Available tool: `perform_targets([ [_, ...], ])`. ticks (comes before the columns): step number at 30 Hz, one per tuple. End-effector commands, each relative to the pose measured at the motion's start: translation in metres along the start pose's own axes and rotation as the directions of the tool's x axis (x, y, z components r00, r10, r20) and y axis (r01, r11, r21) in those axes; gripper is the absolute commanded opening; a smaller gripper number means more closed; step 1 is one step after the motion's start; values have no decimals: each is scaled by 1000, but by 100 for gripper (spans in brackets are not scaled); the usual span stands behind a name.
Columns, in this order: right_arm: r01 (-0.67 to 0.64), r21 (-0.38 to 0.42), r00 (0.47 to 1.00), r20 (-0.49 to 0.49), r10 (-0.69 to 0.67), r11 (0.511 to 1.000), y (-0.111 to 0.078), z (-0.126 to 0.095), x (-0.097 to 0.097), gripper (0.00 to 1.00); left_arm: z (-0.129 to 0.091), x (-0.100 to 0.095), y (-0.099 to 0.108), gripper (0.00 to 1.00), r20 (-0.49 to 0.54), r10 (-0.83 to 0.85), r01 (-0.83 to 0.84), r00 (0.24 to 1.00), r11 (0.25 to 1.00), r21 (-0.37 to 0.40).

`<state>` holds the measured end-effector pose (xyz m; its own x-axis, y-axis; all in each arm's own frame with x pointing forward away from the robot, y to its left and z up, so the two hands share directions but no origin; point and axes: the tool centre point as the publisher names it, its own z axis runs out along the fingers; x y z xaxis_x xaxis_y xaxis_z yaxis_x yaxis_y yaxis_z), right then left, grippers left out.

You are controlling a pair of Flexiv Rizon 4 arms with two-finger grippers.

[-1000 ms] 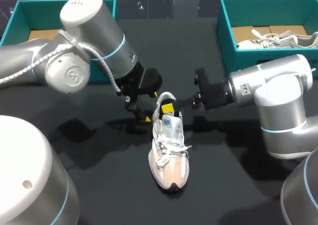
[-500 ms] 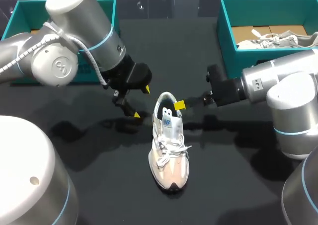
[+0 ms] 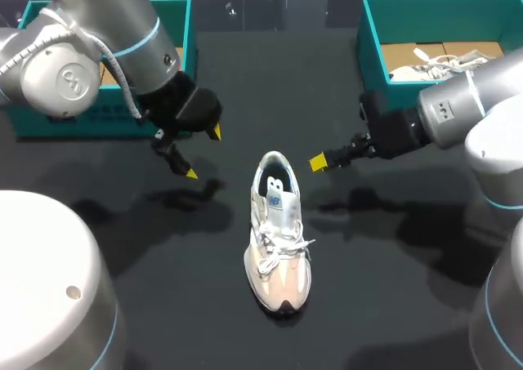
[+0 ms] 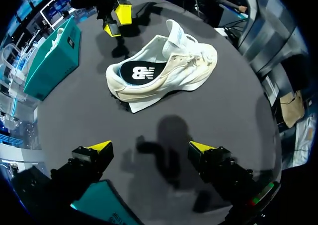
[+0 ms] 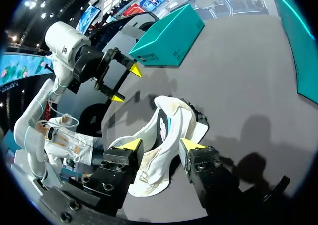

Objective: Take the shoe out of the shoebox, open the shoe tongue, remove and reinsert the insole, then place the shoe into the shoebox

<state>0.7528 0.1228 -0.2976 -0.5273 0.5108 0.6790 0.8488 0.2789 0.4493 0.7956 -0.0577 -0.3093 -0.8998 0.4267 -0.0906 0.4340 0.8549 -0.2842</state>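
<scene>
- The left gripper point(image 3: 203, 152) is open. Its two yellow tips stand wide apart and hold nothing.
- It hangs over the table point(image 3: 392, 288), near the shoe point(image 3: 278, 239) but not touching it, at about 10 o'clock from the shoe.
- The right gripper point(image 3: 319, 162) is open too, and it holds nothing.
- It is just beside the shoe's heel, at about 1 o'clock from the shoe, with a gap between them.
- The shoe lies flat on the table between the two arms. Its toe points to 6 o'clock and its heel to 12 o'clock. It is outside both boxes.
- The left box point(image 3: 106, 2) is at about 10 o'clock from the shoe, behind the left arm.
- The right box point(image 3: 441, 1) is at about 1 o'clock, behind the right arm.
- The head view shows only one yellow tip of the right gripper. The left wrist view shows both, out past the shoe.
- The left wrist view looks into the shoe and shows a dark insole point(image 4: 138, 72) with a white mark. The head view shows very little of it.
- The right wrist view shows the shoe's heel ahead, in line with the gap between its tips, with the left gripper farther off.
- The head view and the left wrist view both look into the right box, where a second shoe point(image 3: 458, 62) lies.
- Count: two grippers, four yellow tips, two boxes, two shoes.
</scene>
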Motion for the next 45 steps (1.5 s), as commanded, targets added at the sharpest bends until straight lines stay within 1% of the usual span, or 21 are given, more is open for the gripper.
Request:
perform_targets([
  [1,-36,111,998,62,29,993,2,-28,2,47,-18,3,10,100,-19,33,-33,999,999,-7],
  [5,-110,201,992,87,94,973,5,-41,-3,47,-27,3,17,100,-43,65,-65,997,998,-9],
  [8,-176,266,979,144,142,948,7,-47,-4,47,-34,2,23,100,-61,92,-93,994,995,-17],
  [11,-224,306,964,207,165,925,10,-50,-1,46,-41,1,28,100,-77,116,-117,990,993,-13],
  [14,-285,335,938,291,189,898,11,-49,3,45,-49,-1,35,100,-96,147,-148,984,989,-5],
  [17,-319,329,914,356,197,889,11,-48,14,42,-58,-5,43,100,-107,178,-178,978,984,6],
  [18,-329,324,906,375,199,887,11,-46,17,35,-60,-7,47,100,-111,188,-188,976,982,11],
  [19,-337,318,899,389,203,886,11,-44,21,25,-63,-9,50,100,-116,200,-200,973,980,9],
  [20,-350,310,888,410,208,884,11,-41,25,14,-65,-11,54,100,-118,212,-213,970,977,0],
  [21,-369,302,871,443,213,879,10,-38,30,0,-69,-12,58,100,-124,232,-234,965,972,-5],
  [23,-379,286,858,465,218,880,8,-34,38,0,-75,-15,65,100,-121,256,-260,959,966,-16],
  [24,-379,272,854,470,222,884,8,-30,43,0,-80,-18,69,100,-106,263,-265,959,964,-7],
  [27,-383,199,834,495,245,902,7,-22,62,0,-80,-18,69,100,-106,263,-265,959,964,-7],
  [37,-383,199,834,495,245,902,7,-22,62,0,-80,-18,69,100,-106,263,-265,959,964,-7],
  [39,-383,199,834,495,245,902,7,-22,62,0,-82,-22,74,100,-111,303,-306,947,952,-9],
  [40,-379,191,837,488,248,906,10,-15,63,0,-84,-24,78,100,-125,326,-327,937,945,9],
  [42,-393,166,823,501,266,904,16,-2,65,0,-87,-29,86,100,-135,345,-349,929,937,0],
  [43,-395,159,822,501,270,905,18,4,67,0,-90,-30,91,100,-146,363,-365,920,931,14],
  [45,-408,135,804,521,286,903,20,15,70,0,-94,-31,100,100,-151,379,-382,913,924,7],
])
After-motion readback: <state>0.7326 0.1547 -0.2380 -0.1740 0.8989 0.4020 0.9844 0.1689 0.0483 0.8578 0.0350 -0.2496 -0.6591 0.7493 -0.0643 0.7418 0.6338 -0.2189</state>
